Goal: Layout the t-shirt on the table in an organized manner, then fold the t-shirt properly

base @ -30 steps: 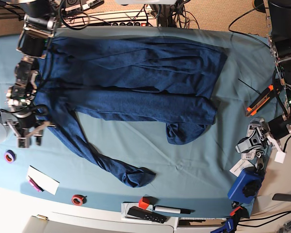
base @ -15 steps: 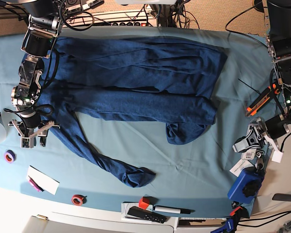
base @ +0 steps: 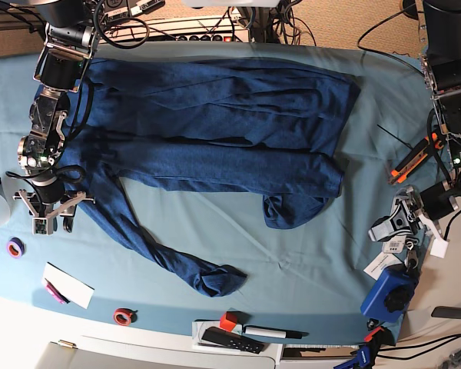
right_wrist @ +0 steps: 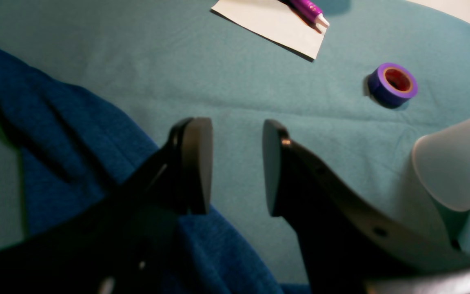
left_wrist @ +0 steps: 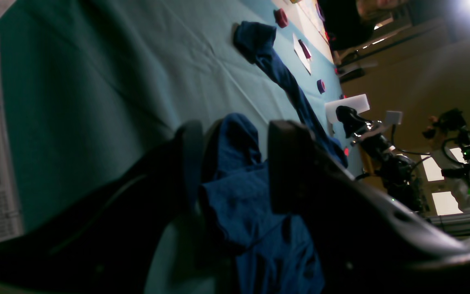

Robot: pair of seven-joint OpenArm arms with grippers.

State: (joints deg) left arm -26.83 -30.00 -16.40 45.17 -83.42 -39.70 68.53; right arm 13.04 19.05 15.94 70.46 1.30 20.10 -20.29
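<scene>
Right claw (base: pixel 51 225) shifted slightly, hovering agape beside t-shirt (base: pixel 215 131).

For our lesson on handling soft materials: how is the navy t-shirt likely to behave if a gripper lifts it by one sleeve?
The t-shirt probably drapes limply: its sleeve lies twisted and bunched. Its wrinkled knit likely stretches and drags across the table rather than sliding as one.

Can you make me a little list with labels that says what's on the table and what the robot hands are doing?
shirt: dark blue t-shirt spread out on the table, one long sleeve trailing toward the front edge
left gripper: open, holding nothing, at the table's edge
right gripper: open, empty, over bare cloth beside the shirt
small things: purple tape roll, white card, red tape roll
</scene>
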